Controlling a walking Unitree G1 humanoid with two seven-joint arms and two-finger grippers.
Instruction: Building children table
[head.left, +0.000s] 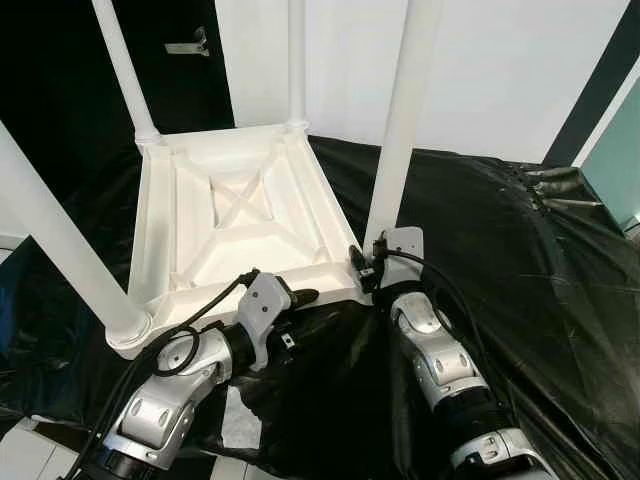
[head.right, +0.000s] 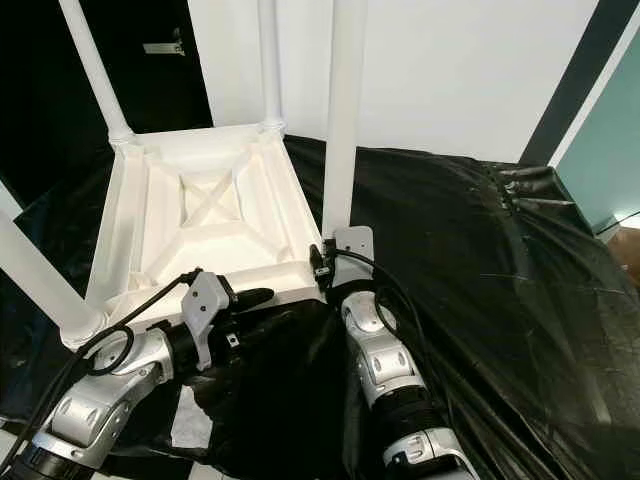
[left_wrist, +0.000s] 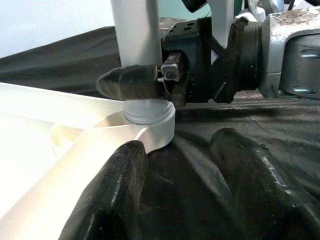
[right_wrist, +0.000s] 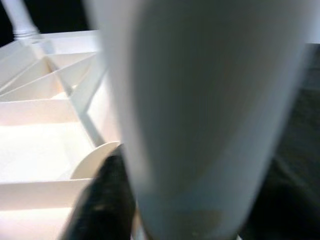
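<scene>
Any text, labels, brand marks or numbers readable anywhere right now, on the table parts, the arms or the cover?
None readable.
White table top, upside down, and its legs: plain, no markings.
Black cover: no print.
Left end effector, open, and right end effector, shut on the near leg: no legible label or number on arms or housings.

No legible text or markings.

Right gripper (left_wrist: 150, 82) is clamped around the base of the table leg (head.left: 400, 130); left gripper (left_wrist: 185, 195) lies just beside it, fingers seemingly parted.
</scene>
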